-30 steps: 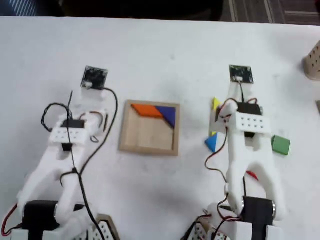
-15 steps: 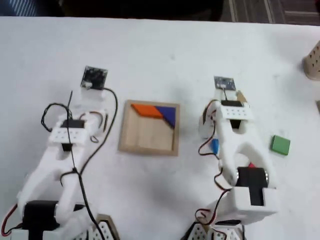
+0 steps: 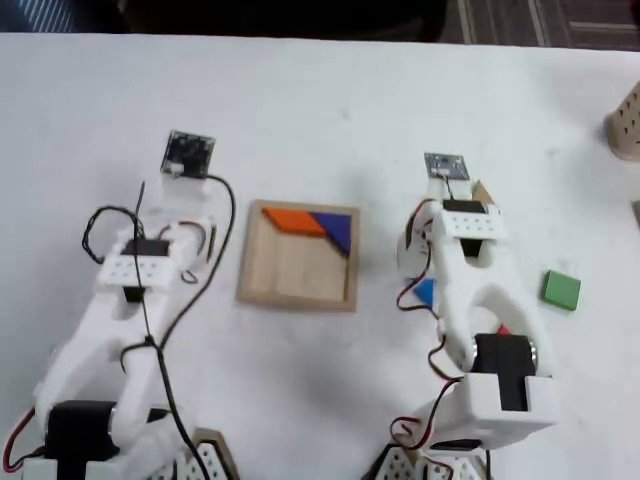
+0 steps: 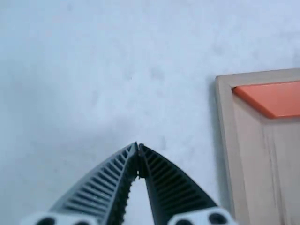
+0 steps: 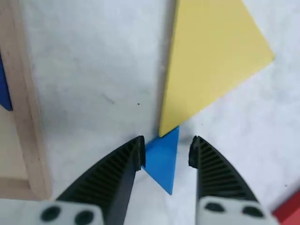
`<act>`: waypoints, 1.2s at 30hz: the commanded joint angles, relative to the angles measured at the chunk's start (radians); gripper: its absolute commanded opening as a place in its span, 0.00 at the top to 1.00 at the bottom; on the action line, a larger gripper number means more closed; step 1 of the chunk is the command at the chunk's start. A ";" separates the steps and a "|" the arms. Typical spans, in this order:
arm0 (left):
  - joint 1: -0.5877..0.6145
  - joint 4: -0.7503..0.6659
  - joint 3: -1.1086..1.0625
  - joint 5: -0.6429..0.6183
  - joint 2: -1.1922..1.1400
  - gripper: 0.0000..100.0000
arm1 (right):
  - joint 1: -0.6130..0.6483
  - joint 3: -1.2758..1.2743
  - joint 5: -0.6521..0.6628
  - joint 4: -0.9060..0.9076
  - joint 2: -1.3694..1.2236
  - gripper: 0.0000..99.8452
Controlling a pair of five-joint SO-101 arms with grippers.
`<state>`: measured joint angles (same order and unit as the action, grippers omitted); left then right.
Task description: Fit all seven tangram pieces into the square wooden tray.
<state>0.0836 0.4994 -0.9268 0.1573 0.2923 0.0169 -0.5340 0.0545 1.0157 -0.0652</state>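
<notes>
The square wooden tray (image 3: 262, 288) lies between the two arms and holds an orange piece (image 3: 295, 220) and a dark blue piece (image 3: 339, 231) along its far edge. My right gripper (image 5: 166, 143) is open, low over the table, with one finger on each side of the narrow tip of a light blue triangle (image 5: 162, 159). That tip touches a yellow triangle (image 5: 211, 61). The light blue triangle (image 3: 424, 291) peeks out beside the right arm (image 3: 468, 232). My left gripper (image 4: 137, 149) is shut and holds nothing, over bare table beside the tray's edge (image 4: 224, 136).
A green square (image 3: 561, 289) lies to the right of the right arm, and a red piece (image 3: 503, 330) shows under that arm. The tray's rim (image 5: 23, 117) runs close to the right gripper. A perforated wooden object (image 3: 626, 125) stands at the table's right edge.
The right arm has swung left towards the tray and come down over the yellow and light blue triangles, hiding the yellow one in the high view. The left arm has kept still.
</notes>
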 commanded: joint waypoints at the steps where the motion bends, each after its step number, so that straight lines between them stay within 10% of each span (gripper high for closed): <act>1: 0.005 -0.029 0.009 -0.006 0.041 0.97 | 0.013 0.025 0.023 0.016 0.013 0.84; 36: 0.005 -0.028 0.008 -0.003 0.041 0.97 | 0.027 -0.080 0.247 0.050 0.177 0.80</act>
<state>0.0836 0.4994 -0.9268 0.1573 0.2923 0.0460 -0.5754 0.2877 1.0618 0.0069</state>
